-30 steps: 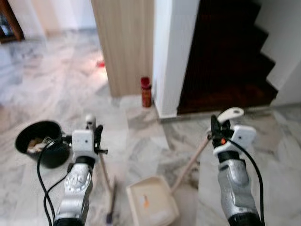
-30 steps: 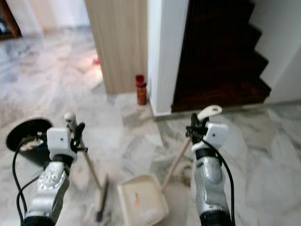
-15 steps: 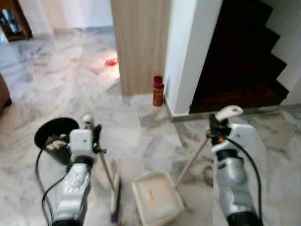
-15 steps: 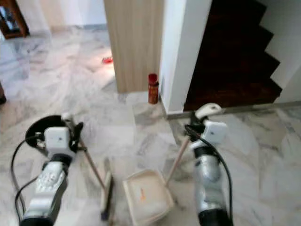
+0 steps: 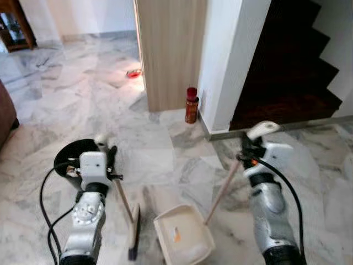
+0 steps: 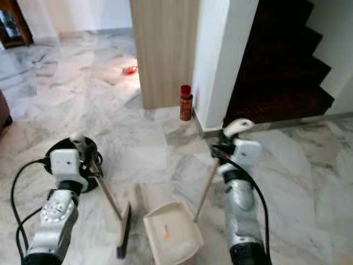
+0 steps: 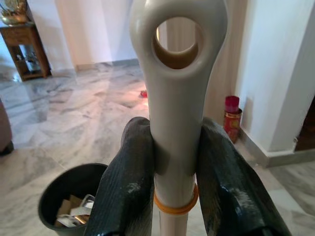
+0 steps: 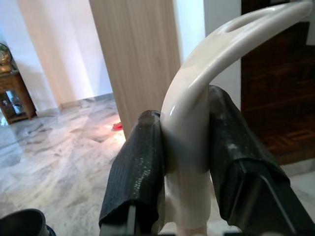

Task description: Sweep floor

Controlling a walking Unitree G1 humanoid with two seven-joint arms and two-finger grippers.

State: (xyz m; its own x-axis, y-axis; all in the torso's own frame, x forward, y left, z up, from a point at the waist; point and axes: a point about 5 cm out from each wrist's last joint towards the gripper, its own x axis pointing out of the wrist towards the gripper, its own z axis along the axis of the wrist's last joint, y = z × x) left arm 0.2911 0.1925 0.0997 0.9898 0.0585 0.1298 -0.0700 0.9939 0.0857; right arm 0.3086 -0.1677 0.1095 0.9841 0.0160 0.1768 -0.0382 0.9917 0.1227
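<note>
2 ribbed silver metal arms, each topped by a boxy white wrist housing (image 5: 94, 164) with a looping black cable (image 5: 45, 200); glossy black rubbery fingers (image 7: 129, 189), maybe slightly scuffed.

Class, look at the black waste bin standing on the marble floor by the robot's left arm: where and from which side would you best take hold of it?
Grip the black waste bin at its round open rim, coming down from above with one finger inside and one outside the wall. It stands upright with paper scraps low inside, so the rim is free. Approach from the side facing away from the robot, since the left hand, shut on the broom handle, crowds the near side.
</note>
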